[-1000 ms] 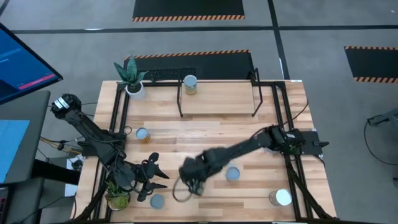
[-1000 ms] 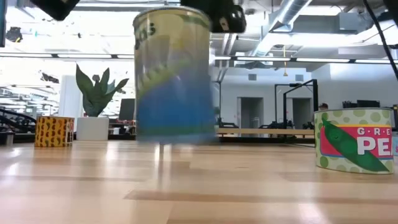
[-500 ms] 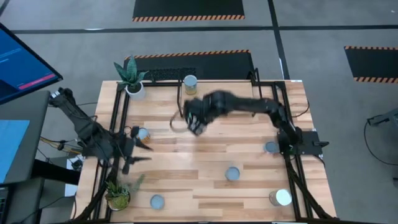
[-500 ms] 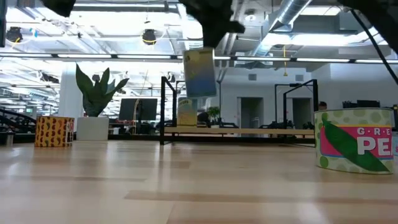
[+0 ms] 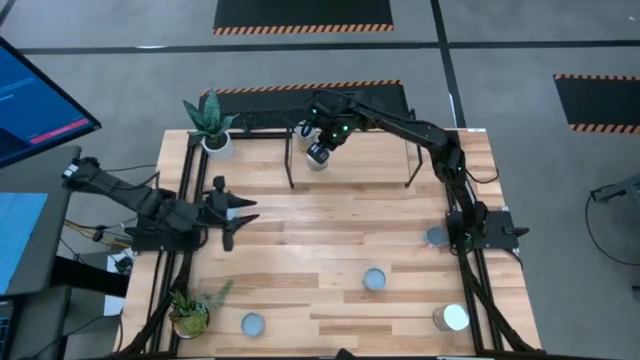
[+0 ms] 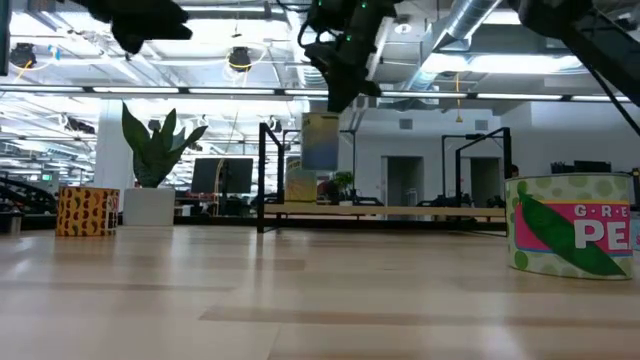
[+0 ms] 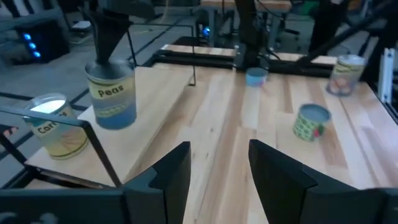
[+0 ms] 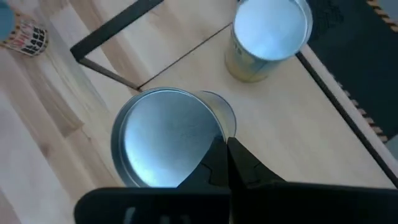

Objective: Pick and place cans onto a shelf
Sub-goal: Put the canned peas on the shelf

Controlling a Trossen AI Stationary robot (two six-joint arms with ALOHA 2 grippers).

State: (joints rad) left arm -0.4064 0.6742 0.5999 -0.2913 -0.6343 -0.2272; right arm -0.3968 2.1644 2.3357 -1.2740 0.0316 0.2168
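Observation:
My right gripper (image 5: 320,148) is shut on a blue and yellow can marked Peas (image 7: 113,94) and holds it above the left part of the shelf (image 5: 370,160). This can also shows in the low view (image 6: 320,142). Beside it a yellow can (image 5: 305,131) stands on its base on the shelf board. My left gripper (image 5: 240,215) is open and empty over the table's left middle; its fingers (image 7: 177,171) show apart in the left wrist view. Three more cans (image 5: 374,279) (image 5: 253,324) (image 5: 452,317) stand on the table near its front edge. My right gripper holds the Peas can by the rim of its silver top (image 8: 214,127), pinched between its two fingers (image 8: 233,165). The fingers come from above, pointing down. The can hangs below them, nearly upright, clear of the shelf board.
Another can (image 5: 436,237) stands by the right arm's base. An orange-patterned can (image 6: 87,211) stands at the table's left. A potted plant (image 5: 212,125) is at the far left corner and another (image 5: 190,310) at the near left. The shelf's black frame legs (image 5: 290,170) stand on the table.
My right gripper has lifted the Peas can from the table's front middle and carried it up and toward the far edge, to above the shelf beside the yellow can. My left gripper has gone from the near left corner toward the far edge, to the left middle.

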